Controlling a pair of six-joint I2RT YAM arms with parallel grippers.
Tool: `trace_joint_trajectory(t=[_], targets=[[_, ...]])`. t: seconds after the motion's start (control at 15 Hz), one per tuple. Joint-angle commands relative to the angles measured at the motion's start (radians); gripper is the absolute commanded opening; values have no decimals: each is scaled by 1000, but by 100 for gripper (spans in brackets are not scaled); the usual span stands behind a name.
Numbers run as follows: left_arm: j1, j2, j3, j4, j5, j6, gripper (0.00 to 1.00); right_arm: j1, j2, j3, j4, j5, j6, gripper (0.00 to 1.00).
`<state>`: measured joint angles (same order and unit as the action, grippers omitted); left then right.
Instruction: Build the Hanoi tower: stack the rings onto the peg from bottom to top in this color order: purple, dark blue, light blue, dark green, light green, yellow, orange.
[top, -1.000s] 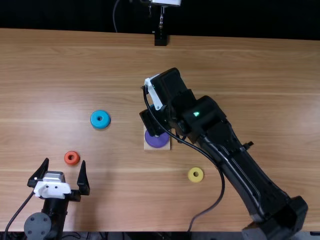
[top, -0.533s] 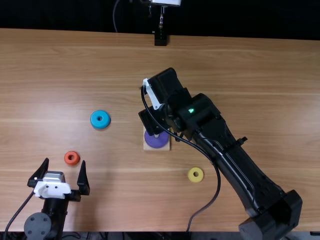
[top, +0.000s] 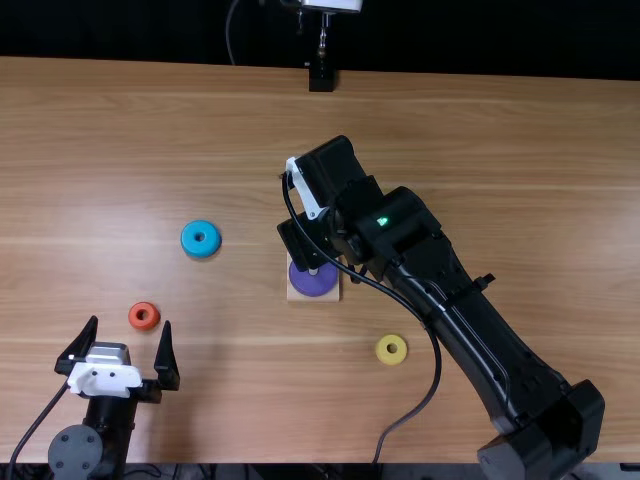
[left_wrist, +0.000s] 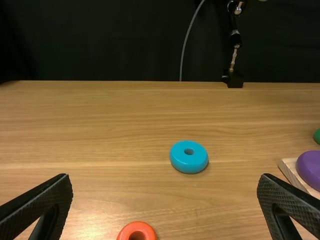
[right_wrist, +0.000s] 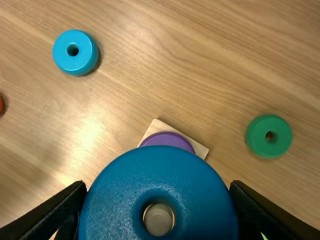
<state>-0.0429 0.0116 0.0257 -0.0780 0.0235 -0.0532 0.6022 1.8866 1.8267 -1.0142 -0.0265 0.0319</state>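
The purple ring (top: 314, 281) is seated; the right claw (right_wrist: 159, 187) grips the dark blue ring (right_wrist: 115, 200), lined up with the peg (right_wrist: 159, 219). The light blue ring (top: 201, 239) through the orange ring (top: 144, 307) remain; the left claw (top: 131, 323) gapes.

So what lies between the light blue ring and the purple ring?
From the light blue ring, bare table, then a strip of the wooden base that the purple ring sits on. The right wrist view shows that.

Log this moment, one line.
right claw: grips dark blue ring; peg: seen through its hole; purple ring: on base; left claw: open
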Motion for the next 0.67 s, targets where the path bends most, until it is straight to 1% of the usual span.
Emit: trace_joint_trajectory(t=[0.0,0.07,0.2,0.33,0.4,0.47,0.53,0.6], targets=[[11,-12,-26,-1,8,5,100,-1,3,11,-10,-5,7,0],[11,-12,-26,1,8,5,100,-1,3,14,-12,-1,5,3],[11,-12,-26,1,8,5,100,4,3,20,-14,4,5,24],[11,-12,-26,1,8,5,100,5,3,20,-14,4,5,35],[11,-12,-26,-1,8,5,100,5,3,22,-14,6,5,36],[11,-12,-26,1,8,5,100,5,2,26,-14,6,5,41],[11,-12,-26,1,8,5,100,7,2,36,-16,8,5,51],[11,-12,-26,1,8,5,100,7,2,40,-16,10,5,64]])
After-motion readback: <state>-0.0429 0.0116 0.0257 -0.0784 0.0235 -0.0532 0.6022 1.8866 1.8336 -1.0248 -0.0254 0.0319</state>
